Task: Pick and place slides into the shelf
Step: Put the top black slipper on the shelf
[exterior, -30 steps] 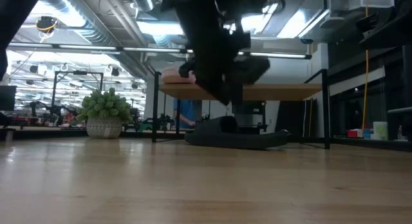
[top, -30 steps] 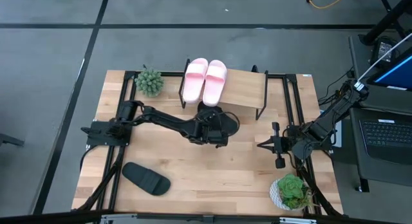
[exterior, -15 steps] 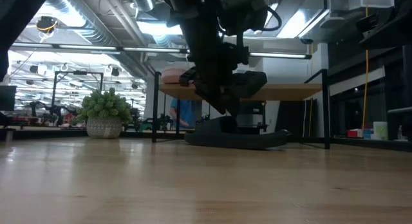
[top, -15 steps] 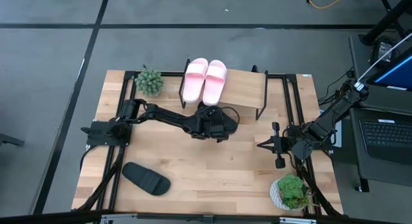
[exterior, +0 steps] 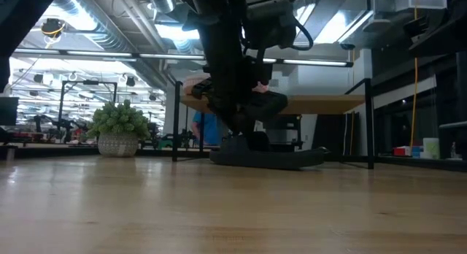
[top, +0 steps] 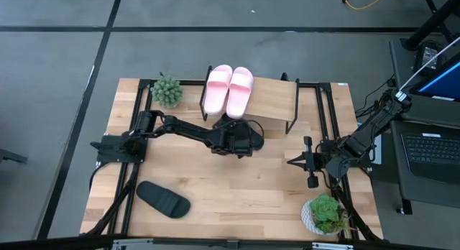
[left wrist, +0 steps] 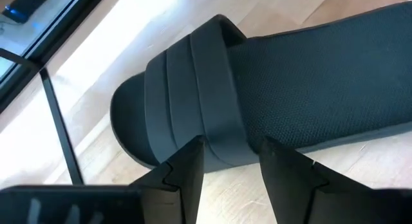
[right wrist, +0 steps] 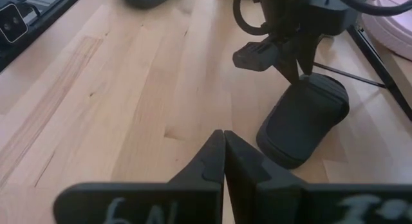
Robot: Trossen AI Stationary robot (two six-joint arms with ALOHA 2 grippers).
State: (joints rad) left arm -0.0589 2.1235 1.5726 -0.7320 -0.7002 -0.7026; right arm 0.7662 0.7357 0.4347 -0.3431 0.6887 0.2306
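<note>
pink slides (top: 228, 90), black slides (left wrist: 257, 102), light wood shelf (top: 277, 99).

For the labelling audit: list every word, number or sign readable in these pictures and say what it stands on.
"6N": pale handwritten marks on the right gripper, on the dark body behind its shut fingers, in the right wrist view.
More pale marks at that body's other end: cut off, unreadable.
Laptop screen and keys: too small to read.
Slides, shelf, plant pots: no text visible.

Around me a grey concrete floor (top: 57, 56) is spreading, crossed by dark lines. An open black laptop (top: 430, 153) is sitting beside my light wooden surface (top: 237, 200). Long ceiling strip lights (exterior: 95, 55) are glowing.
</note>
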